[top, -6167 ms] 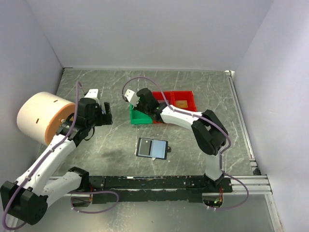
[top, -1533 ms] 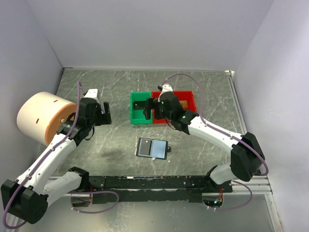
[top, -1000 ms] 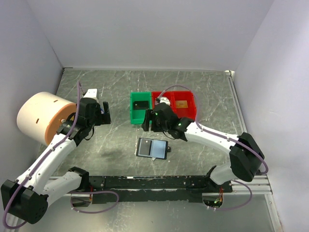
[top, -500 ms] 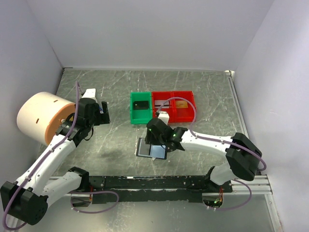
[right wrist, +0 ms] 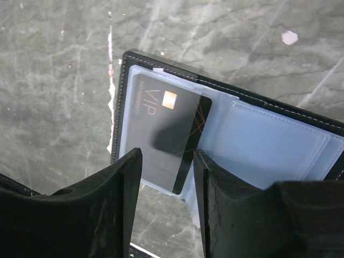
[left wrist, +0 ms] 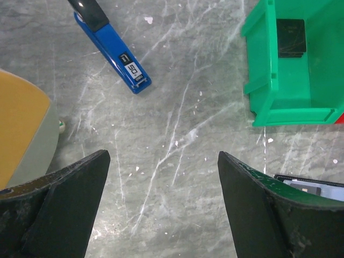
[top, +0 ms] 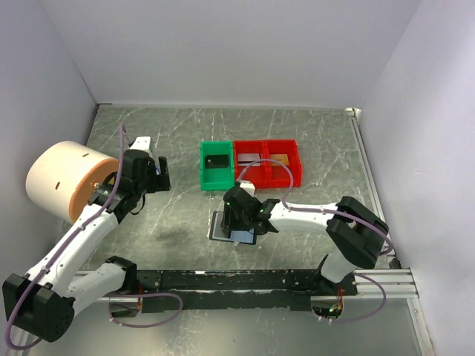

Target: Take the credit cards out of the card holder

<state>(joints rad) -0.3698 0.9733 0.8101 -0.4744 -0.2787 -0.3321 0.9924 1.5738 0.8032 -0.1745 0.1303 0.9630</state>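
Left gripper (left wrist: 164, 177): the jaws are held wide apart; only bare table (left wrist: 177, 123) is seen between them.
Right gripper (right wrist: 166, 161): the jaws are set apart with a narrow gap; nothing is seen clamped.
Holder (right wrist: 269, 145): it is laid open and flat on the table, directly under the right jaws, with its pale blue sleeves turned up.
VIP card (right wrist: 161, 115): 1 black card is lying straight in the sleeve on the left of the right wrist view. Its near edge is seen through the gap between the right jaws. Whether it is touched cannot be told.
Green bin (left wrist: 293, 86): it is set ahead and to the right of the left jaws; 1 dark card (left wrist: 291, 36) is laid in it.
Red bins (top: 295, 176): 2 are placed beyond the right jaws, touching the green bin. A pale card (top: 249, 156) is seen in 1, and an orange-gold card (top: 279, 159) in the other.
Blue stick (left wrist: 115, 54): it is laid on the table, ahead and to the left of the left jaws.
Drum (top: 63, 178): it is seen just left of the left jaws.
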